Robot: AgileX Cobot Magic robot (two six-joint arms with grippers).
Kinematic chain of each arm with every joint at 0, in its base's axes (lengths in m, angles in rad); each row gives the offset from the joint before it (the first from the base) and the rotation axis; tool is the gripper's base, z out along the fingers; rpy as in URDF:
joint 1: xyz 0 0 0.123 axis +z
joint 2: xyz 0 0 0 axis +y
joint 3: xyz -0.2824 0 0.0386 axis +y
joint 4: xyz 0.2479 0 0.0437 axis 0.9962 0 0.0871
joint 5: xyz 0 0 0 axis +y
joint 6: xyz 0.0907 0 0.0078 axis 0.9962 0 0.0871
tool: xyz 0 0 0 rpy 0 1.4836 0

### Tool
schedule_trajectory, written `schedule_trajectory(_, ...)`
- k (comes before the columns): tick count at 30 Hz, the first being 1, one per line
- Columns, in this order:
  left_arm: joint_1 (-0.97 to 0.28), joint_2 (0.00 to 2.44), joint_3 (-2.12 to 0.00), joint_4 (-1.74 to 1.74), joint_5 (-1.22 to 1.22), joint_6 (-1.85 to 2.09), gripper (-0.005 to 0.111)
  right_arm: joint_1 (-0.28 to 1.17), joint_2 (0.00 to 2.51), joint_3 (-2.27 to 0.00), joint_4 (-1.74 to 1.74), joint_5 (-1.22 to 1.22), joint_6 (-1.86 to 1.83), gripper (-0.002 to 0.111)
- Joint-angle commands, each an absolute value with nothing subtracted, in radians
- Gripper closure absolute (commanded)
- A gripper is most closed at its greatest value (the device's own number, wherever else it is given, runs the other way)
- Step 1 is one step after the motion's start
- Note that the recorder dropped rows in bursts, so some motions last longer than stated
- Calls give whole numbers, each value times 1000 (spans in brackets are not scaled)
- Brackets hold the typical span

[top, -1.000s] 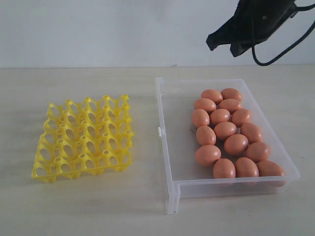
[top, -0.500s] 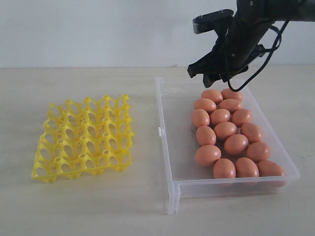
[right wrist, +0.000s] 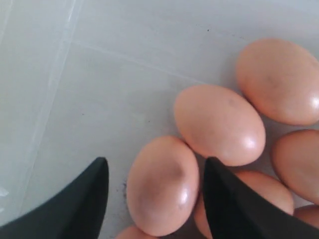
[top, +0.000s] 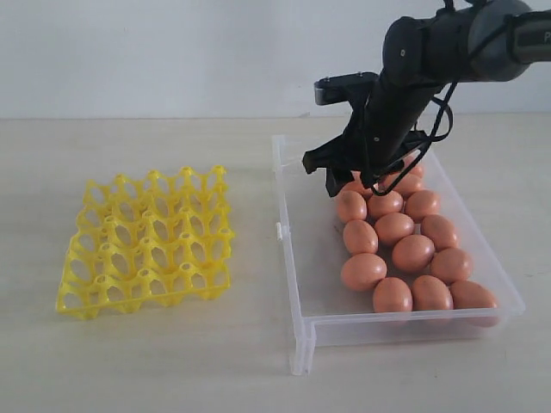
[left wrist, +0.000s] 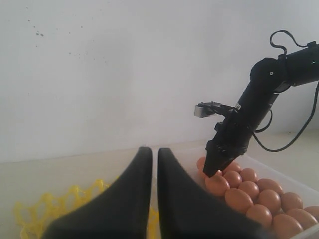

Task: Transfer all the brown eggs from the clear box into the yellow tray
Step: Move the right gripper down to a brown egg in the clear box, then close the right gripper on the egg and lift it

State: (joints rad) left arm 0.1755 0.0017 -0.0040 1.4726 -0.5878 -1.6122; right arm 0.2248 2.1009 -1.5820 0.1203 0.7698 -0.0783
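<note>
Several brown eggs (top: 394, 228) lie packed in the right part of the clear box (top: 289, 249). The yellow tray (top: 142, 245) sits to its left with no eggs in its cups. My right gripper (top: 344, 179) hangs low over the eggs at the box's far end. In the right wrist view it (right wrist: 155, 162) is open, with one finger (right wrist: 89, 199) on each side of one brown egg (right wrist: 162, 191), apart from it. My left gripper (left wrist: 152, 149) is shut with nothing in it, and it does not show in the exterior view.
The box's bare floor (right wrist: 99, 74) and its long wall (right wrist: 40, 99) lie beside the straddled egg. Neighbouring eggs (right wrist: 219, 124) press close on its other side. A pale wall stands behind the table (top: 129, 361).
My right arm has come down and leftward from the upper right corner to the eggs at the far end of the box. Eggs and tray have not moved.
</note>
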Motion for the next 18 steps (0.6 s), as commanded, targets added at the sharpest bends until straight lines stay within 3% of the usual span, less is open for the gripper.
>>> schedule_trajectory(1, 176, 0, 0, 1478, -590, -1623, 103, 229, 2116, -1587, 126, 795, -85, 60)
schedule_trajectory(18, 176, 0, 0, 1478, -590, -1623, 103, 229, 2166, -1587, 121, 756, -29, 60)
